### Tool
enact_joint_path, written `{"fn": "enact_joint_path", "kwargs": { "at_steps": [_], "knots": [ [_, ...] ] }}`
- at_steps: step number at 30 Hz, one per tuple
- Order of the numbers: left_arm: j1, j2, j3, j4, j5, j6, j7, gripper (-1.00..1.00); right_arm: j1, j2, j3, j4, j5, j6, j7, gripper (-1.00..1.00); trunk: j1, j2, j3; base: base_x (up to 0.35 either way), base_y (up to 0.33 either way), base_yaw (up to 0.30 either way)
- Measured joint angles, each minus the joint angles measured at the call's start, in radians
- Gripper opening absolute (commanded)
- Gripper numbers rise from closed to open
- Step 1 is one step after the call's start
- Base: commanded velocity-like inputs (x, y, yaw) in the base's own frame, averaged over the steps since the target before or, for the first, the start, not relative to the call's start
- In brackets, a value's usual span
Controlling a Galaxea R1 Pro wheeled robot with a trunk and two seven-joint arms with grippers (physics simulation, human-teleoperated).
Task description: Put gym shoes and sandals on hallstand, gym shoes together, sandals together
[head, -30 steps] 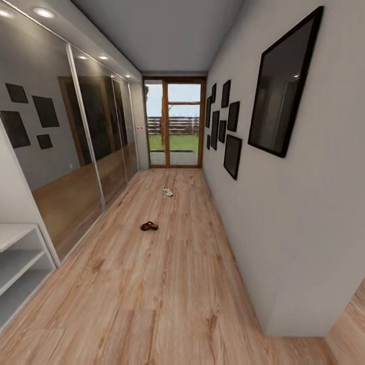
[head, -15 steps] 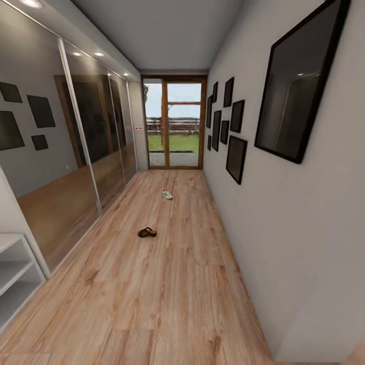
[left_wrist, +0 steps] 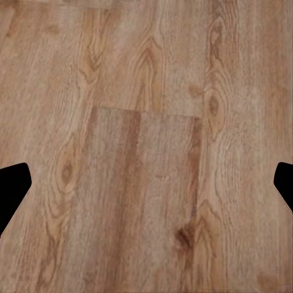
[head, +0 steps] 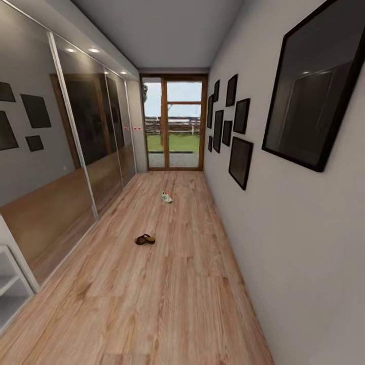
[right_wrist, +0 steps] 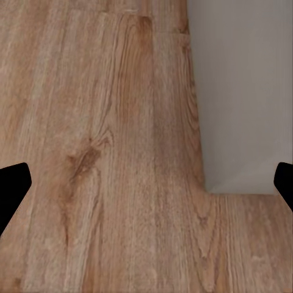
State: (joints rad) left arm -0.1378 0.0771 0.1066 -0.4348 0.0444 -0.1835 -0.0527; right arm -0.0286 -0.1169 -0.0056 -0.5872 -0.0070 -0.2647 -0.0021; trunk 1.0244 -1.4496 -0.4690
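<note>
Head view looks down the corridor toward a glazed wooden door (head: 174,121) at twelve o'clock. One dark brown sandal (head: 144,239) lies on the corridor floor (head: 167,304) at roughly eleven o'clock, and one white gym shoe (head: 166,197) lies farther along, near twelve; both rest flat on the planks, well apart from each other. The second shoe of each pair cannot be located. The pale-grey hallstand (head: 10,289) shows at eight o'clock, its visible shelves bare. Mirrored wardrobe doors (head: 61,152) line the nine o'clock side, framed pictures (head: 238,132) the three o'clock wall. The left gripper (left_wrist: 146,183) and right gripper (right_wrist: 146,183) point down at bare floor, fingers spread wide and carrying nothing, judged a travelling posture ahead of the first pickup.
</note>
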Motion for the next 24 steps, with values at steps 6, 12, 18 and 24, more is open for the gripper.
{"fn": "enact_joint_path", "kwargs": {
  "at_steps": [6,12,18,24],
  "knots": [
    [0.0,0.001,0.0,0.0,0.0,-0.001,-0.006,1.0,0.0,0.0,0.0,0.002,0.0,-0.001,0.0,1.0,0.0,0.0,0.0,0.341,0.0,0.0],
    [0.0,0.002,0.001,0.0,0.0,-0.001,-0.009,1.0,0.0,0.0,-0.001,0.002,0.001,-0.002,-0.001,1.0,0.0,0.0,0.0,0.341,0.0,0.0],
    [-0.001,0.002,0.0,0.0,0.0,-0.001,-0.01,1.0,0.0,0.0,-0.002,0.002,0.001,-0.002,-0.001,1.0,0.0,0.0,0.0,0.341,0.0,0.01],
    [-0.001,0.002,0.0,0.0,0.0,-0.001,-0.01,1.0,0.0,0.0,-0.002,0.002,0.001,-0.002,-0.001,1.0,0.0,0.0,-0.001,0.341,0.0,0.147]
  ]
}}
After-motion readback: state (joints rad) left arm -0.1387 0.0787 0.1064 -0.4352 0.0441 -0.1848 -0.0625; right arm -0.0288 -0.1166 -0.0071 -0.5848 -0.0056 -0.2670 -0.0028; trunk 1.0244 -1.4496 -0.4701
